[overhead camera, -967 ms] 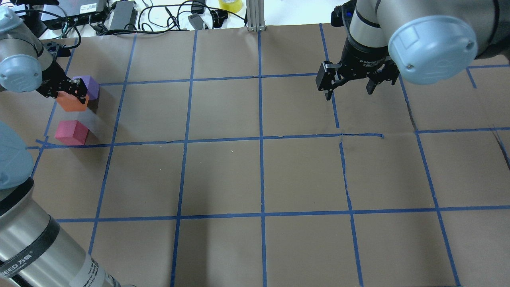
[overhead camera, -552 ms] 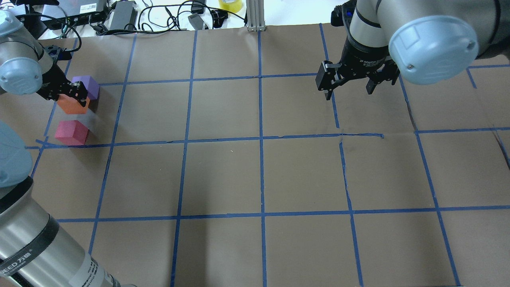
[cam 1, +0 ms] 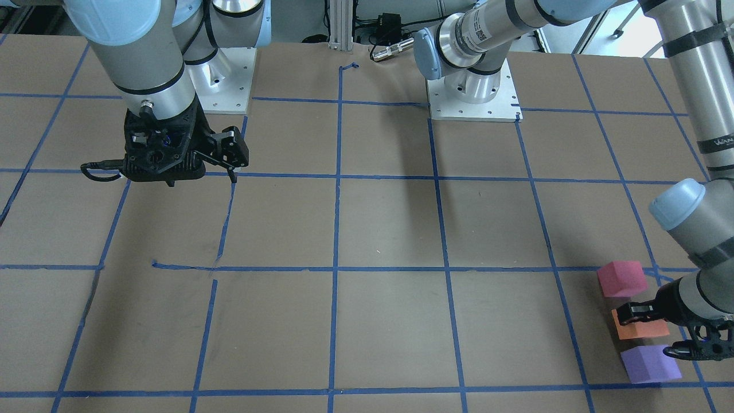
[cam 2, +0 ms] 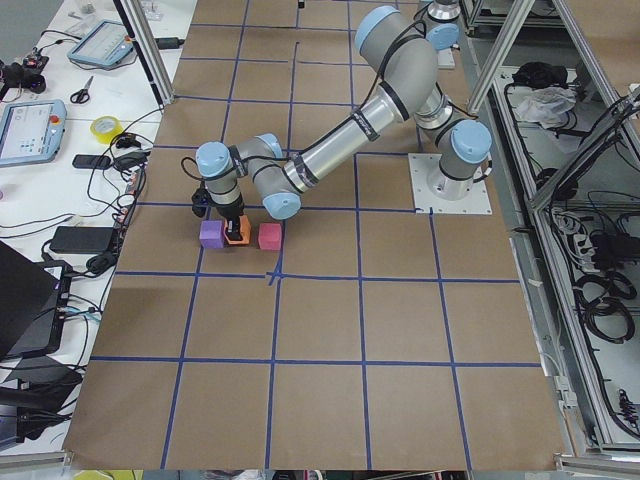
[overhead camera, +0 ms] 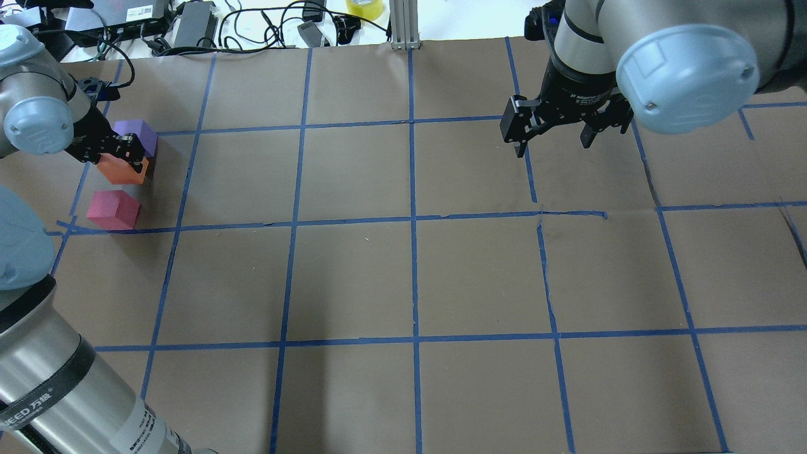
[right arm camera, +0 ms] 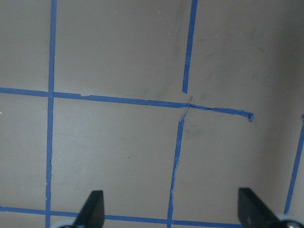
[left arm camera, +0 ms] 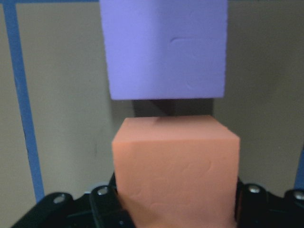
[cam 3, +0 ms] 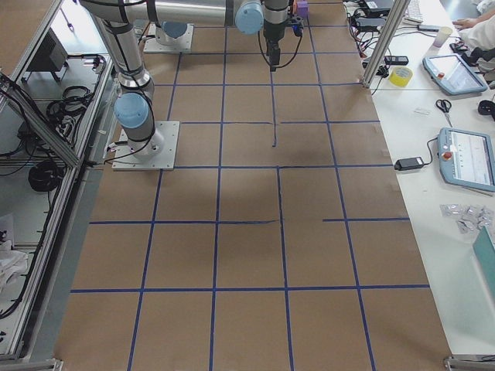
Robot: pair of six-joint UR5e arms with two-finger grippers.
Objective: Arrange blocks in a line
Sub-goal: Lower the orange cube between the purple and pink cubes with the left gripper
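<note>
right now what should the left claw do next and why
Probably open the left claw and release the orange block: it is already between the purple block and the pink block, roughly in line with them. Whether it touches the table is unclear.

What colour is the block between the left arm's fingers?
It's the orange block, clearest in the left wrist-mounted view.

overhead from behind, front view opposite (mirrored), both sharing the gridded table (overhead camera: 353, 277), side views lengthwise, wrist views close
</note>
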